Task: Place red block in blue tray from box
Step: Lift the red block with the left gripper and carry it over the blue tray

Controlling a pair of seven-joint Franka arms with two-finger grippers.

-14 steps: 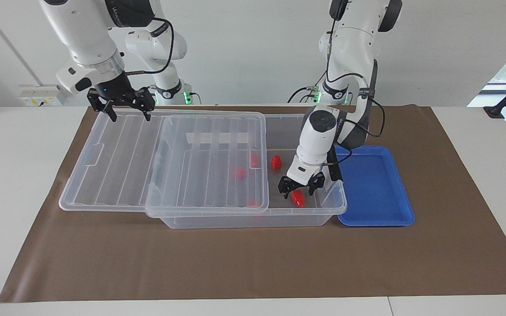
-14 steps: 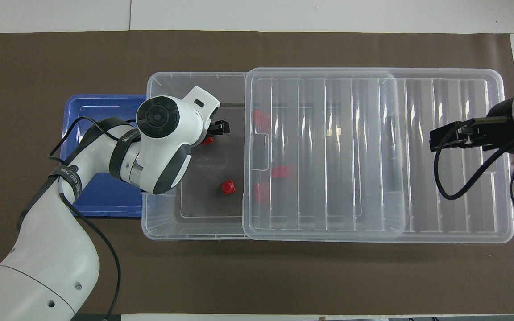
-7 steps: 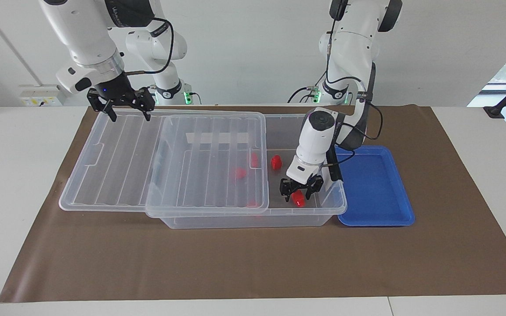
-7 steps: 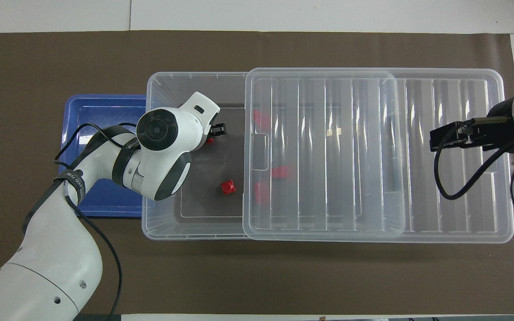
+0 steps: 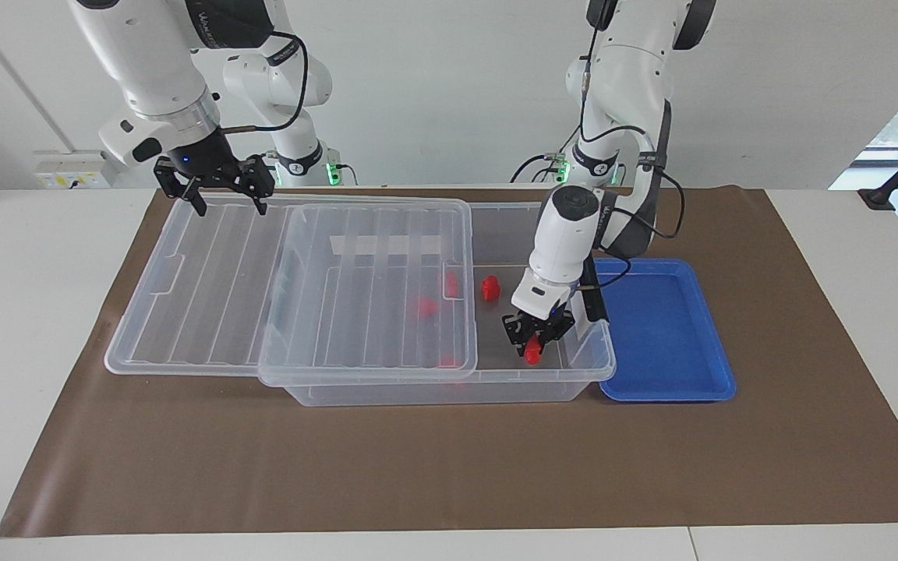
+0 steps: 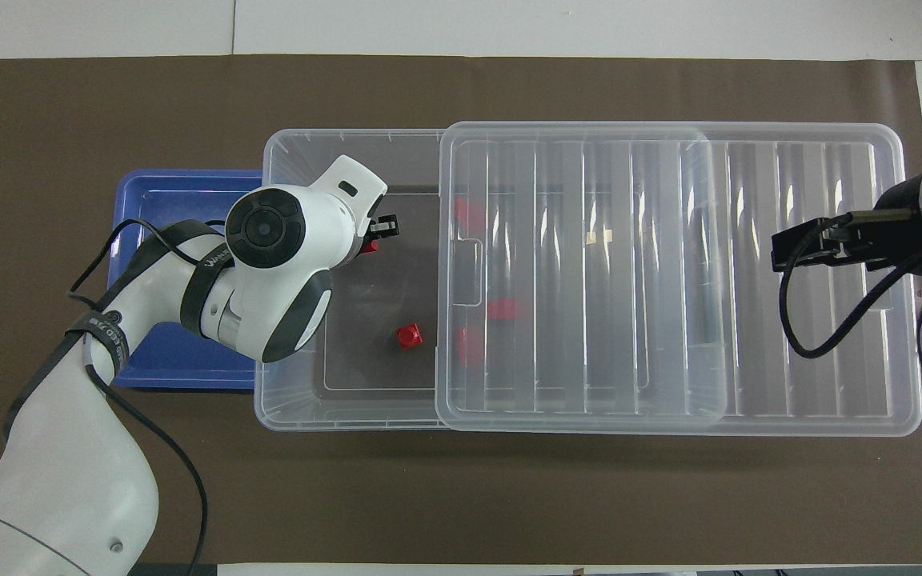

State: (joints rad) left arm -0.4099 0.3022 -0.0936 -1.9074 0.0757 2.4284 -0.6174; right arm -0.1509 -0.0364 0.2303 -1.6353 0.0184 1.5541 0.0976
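Note:
The clear box (image 5: 574,372) lies mid-table with its ribbed lid (image 5: 371,312) slid toward the right arm's end, leaving the end beside the blue tray (image 5: 663,335) uncovered. My left gripper (image 5: 533,343) reaches down into that uncovered end and is shut on a red block (image 5: 532,356), low near the box floor. In the overhead view, that gripper (image 6: 373,236) and block (image 6: 368,246) show just past the wrist. Another red block (image 5: 489,288) lies loose on the box floor. My right gripper (image 5: 231,209) is open and empty over the lid's rim.
Three more red blocks (image 6: 505,308) show through the lid. The tray (image 6: 149,200) touches the box toward the left arm's end and holds nothing. Brown paper (image 5: 418,467) covers the table.
My left gripper has stayed low in the box and its fingers have closed in on the red block. The right arm has not moved.

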